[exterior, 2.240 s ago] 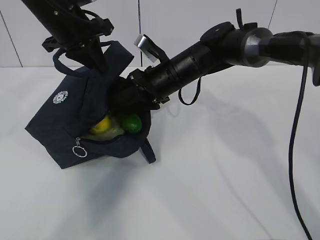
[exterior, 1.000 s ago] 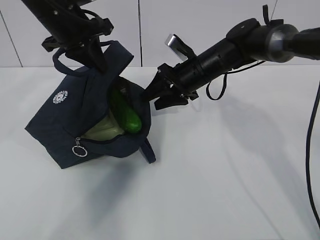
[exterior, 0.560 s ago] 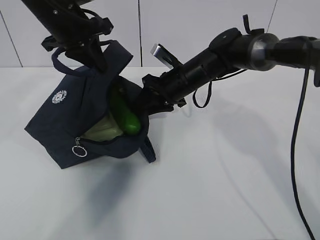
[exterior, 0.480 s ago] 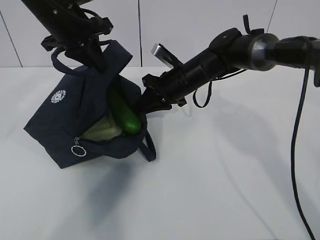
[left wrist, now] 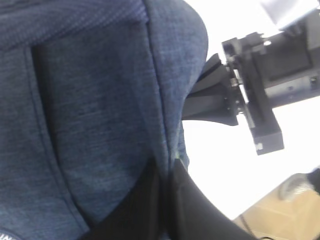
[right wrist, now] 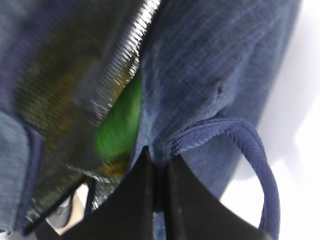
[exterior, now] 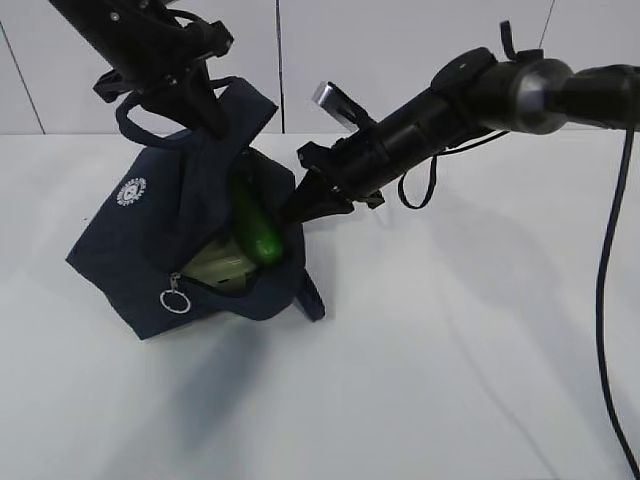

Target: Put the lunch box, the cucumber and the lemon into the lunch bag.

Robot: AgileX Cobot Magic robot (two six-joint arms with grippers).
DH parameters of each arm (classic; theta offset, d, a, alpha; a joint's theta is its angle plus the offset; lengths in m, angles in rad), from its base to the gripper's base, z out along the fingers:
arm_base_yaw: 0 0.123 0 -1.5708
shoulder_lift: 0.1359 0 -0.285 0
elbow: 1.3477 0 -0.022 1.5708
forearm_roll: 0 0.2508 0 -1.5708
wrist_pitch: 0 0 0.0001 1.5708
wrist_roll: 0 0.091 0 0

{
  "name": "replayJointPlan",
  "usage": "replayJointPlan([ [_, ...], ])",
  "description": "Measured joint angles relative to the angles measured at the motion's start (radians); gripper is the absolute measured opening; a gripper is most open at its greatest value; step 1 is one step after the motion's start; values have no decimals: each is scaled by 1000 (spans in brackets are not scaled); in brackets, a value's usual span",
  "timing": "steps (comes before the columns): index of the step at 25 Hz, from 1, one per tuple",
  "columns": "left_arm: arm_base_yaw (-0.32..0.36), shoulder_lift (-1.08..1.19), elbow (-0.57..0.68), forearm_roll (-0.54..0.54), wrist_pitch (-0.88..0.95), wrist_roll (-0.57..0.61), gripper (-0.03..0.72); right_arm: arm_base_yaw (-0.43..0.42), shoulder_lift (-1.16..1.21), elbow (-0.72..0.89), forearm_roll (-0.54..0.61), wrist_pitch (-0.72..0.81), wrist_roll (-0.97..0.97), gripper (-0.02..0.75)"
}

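Note:
The navy lunch bag hangs tilted with its mouth facing right. My left gripper is shut on its upper edge, and the left wrist view shows the fabric pinched at that gripper. The dark green cucumber lies inside the opening, above the pale green lid of the lunch box. My right gripper is shut on the bag's right rim. In the right wrist view this gripper clamps the rim beside a loop handle, with the cucumber just inside. The lemon is hidden.
A metal ring pull dangles at the lower end of the zipper, and a round white logo marks the bag's side. White table stretches to the front and right. A black cable hangs at the right edge.
My right gripper moved in from just outside the opening and shut on the bag's right rim. The bag shifted slightly up and to the right. The left gripper kept its hold.

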Motion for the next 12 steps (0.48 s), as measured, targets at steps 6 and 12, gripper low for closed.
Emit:
replayJointPlan([
  [6,-27,0,0,-104,-2,17,-8,-46,-110,0,-81,66,36,11],
  [12,-47,0,0,-251,-18,21,-8,-99,-232,0,-176,83,104,11],
])
